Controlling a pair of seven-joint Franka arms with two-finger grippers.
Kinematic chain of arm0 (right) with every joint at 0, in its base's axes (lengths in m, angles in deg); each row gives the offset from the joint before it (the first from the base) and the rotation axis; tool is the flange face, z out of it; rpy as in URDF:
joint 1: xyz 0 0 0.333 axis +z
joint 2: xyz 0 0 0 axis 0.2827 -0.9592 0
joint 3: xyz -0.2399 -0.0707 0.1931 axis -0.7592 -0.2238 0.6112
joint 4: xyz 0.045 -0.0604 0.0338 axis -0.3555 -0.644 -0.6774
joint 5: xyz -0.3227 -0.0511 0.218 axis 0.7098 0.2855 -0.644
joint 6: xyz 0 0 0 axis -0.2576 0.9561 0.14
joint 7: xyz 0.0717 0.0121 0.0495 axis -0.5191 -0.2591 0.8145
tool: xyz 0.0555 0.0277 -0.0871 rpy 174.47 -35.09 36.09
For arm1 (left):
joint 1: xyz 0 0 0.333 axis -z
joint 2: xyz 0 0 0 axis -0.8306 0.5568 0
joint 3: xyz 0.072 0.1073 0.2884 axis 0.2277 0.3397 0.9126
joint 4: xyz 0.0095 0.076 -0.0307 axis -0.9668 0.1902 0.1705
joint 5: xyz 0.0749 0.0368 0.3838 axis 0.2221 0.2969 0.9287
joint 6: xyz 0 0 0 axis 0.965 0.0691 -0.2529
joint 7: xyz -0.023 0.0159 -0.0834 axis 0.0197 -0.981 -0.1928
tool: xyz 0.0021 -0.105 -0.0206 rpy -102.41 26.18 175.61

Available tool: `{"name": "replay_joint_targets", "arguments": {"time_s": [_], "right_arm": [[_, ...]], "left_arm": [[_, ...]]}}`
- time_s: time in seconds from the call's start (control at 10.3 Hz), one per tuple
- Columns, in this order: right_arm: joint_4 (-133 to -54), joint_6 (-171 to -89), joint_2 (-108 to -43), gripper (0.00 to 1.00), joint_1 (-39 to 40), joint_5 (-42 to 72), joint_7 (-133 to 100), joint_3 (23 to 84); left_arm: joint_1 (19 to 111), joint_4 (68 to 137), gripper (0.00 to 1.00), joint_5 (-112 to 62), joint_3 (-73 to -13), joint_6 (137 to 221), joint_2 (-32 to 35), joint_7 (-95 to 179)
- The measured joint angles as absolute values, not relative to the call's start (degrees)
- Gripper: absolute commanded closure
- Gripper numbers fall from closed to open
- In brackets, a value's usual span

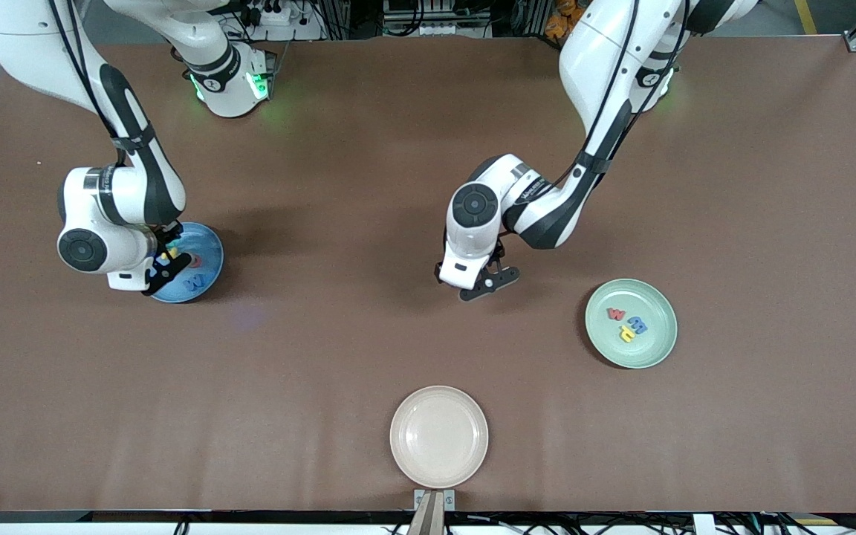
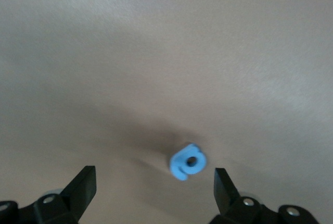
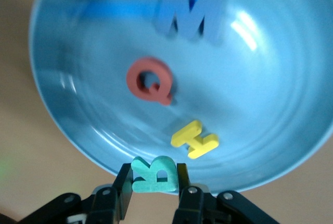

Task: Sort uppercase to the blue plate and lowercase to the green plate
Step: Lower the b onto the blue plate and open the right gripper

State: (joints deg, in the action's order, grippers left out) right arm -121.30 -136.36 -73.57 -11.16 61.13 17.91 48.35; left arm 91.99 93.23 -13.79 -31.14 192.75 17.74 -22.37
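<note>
My right gripper [image 3: 154,178] pinches the teal foam letter R [image 3: 154,174] over the round sky-blue plate [image 3: 270,104]; my left gripper [image 2: 155,183], fingers spread, hovers above a small rounded blue foam letter [image 2: 188,161].

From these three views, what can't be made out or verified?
- Front view: the small blue rounded foam letter is hidden under the left gripper; only the left wrist view shows it.
- Front view: the right arm covers part of the sky-blue plate, hiding the teal foam letter.
- Right wrist view: whether the right gripper has released that letter is unclear.
</note>
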Motion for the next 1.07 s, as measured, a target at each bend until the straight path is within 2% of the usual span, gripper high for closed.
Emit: {"name": "replay_joint_targets", "arguments": {"time_s": [0.29, 0.39, 0.49, 0.78, 0.87, 1.07], "right_arm": [[-122.4, -136.9, -73.6, 0.55, -11.5, 61.1, 17.8, 48.2], [-122.5, -136.9, -73.6, 0.4, -11.5, 61.1, 17.3, 48.2], [-122.5, -136.8, -73.6, 0.31, -11.5, 61.1, 16.4, 48.3], [-122.0, -136.6, -73.5, 0.08, -11.3, 59.5, 11.1, 48.9], [-121.0, -136.6, -73.3, 0.02, -11.1, 57.1, 10.2, 49.4], [-117.1, -132.7, -71.6, 0.02, -10.9, 54.2, 6.1, 50.9]], "left_arm": [[91.5, 90.9, 0.0, -14.9, -31.0, 194.4, 19.9, -35.9], [91.5, 90.8, 0.0, -14.9, -31.0, 195.2, 20.3, -41.2], [91.5, 90.7, 0.0, -14.9, -31.0, 195.7, 20.4, -46.6], [91.5, 90.6, 0.0, -14.9, -31.0, 196.5, 20.7, -57.4], [91.6, 90.6, 0.0, -14.9, -31.0, 197.2, 21.4, -59.5], [92.5, 90.6, 0.0, -14.9, -30.9, 199.3, 23.6, -61.8]]}}
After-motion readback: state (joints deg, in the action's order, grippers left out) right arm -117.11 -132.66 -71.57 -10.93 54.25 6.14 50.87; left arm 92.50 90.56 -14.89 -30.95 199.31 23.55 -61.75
